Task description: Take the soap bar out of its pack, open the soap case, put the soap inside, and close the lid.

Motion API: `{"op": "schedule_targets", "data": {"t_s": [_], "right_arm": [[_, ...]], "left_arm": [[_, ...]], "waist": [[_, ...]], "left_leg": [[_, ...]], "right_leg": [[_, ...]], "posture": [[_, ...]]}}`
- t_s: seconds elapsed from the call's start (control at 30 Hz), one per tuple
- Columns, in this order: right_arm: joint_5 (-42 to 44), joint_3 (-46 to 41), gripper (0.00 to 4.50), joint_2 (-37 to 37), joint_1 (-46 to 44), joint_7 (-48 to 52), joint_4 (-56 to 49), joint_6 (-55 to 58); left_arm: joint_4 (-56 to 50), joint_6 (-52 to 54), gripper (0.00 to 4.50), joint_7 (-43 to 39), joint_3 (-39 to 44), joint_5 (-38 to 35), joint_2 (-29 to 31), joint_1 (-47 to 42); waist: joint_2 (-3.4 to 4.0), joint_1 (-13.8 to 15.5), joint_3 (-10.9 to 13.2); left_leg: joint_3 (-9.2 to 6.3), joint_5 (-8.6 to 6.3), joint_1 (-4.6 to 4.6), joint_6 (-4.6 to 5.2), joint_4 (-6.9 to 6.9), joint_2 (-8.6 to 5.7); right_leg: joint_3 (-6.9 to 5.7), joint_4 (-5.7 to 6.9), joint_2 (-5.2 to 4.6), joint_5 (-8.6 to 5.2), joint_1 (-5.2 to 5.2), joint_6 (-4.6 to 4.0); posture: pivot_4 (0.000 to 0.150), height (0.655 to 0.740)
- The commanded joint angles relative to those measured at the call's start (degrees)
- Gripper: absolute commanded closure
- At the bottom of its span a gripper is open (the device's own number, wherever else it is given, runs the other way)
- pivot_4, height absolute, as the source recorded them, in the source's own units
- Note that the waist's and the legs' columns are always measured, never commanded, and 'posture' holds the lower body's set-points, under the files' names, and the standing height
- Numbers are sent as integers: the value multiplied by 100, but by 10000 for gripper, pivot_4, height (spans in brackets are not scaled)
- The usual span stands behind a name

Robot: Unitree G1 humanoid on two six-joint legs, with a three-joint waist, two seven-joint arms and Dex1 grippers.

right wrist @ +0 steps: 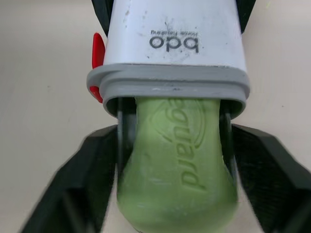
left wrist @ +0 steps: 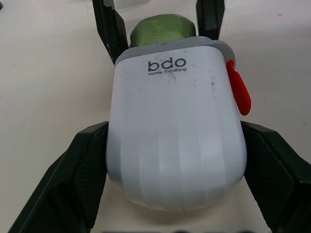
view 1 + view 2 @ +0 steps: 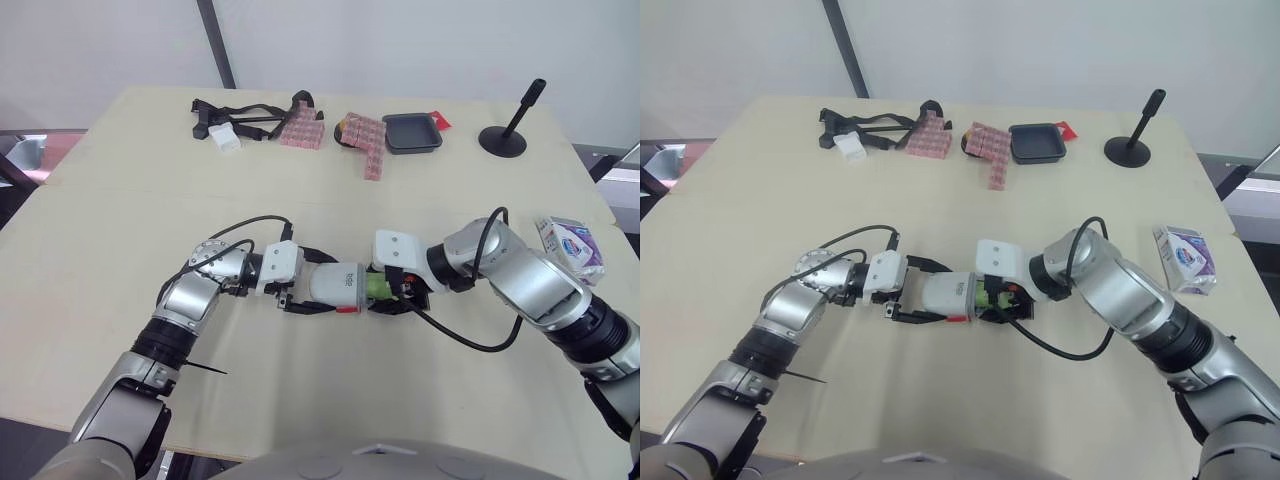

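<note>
Soap bar (image 1: 177,179): green with embossed lettering. Its front end is inside the mouth of the soap case (image 2: 175,131) and the rest sticks out.
Where: near the middle of the table (image 3: 120,230), between the two grippers.
Soap handling: probably light, firm and waxy-slick. It is best pinched on its narrow sides at the tail end, and not hard enough to dent it.
Right gripper (image 1: 177,160): its fingers are pressed against the bar's two sides, just behind the grey rim (image 1: 167,80).
Case: a white ribbed shell lying on its side, with a red tab (image 2: 239,87) on one edge.
Case handling: it looks light, stiff and smooth, so it may slide back under a push. It should be braced across its flanks.
Left gripper (image 3: 315,283): clamped across the case at its closed end.
Farther out: a white and purple pack (image 3: 570,245), likely the soap's, lies well apart on the right.
</note>
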Motion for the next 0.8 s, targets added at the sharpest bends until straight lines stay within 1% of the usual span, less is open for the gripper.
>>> {"op": "schedule_targets", "data": {"t_s": [0.03,0.37,0.47,0.8], "right_arm": [[135,-160,105,-66,-77,33,-205,8],[246,-264,105,-303,113,37,-338,-230],[469,-441,105,-495,246,156,-452,-57],[315,-801,105,-1312,773,260,-191,-636]], "left_arm": [[-167,-80,10343,39,70,-101,13,-34],[-145,-118,10343,38,58,-86,15,-24],[-147,-116,10343,30,40,-82,9,-8],[-96,-149,10343,-27,46,-72,41,-33]], "waist": [[0,5,0],[0,45,0],[0,59,0],[0,82,0]], "left_leg": [[0,0,0,0,0,0],[0,-1,0,-1,0,0],[0,-1,0,-1,0,0],[0,-3,-1,-4,0,0]], "right_leg": [[0,0,0,0,0,0],[0,-1,0,0,0,0],[1,0,0,0,0,0],[3,-4,1,0,1,0]], "posture": [[1500,7400],[1500,7400],[1500,7400],[1500,7400]]}}
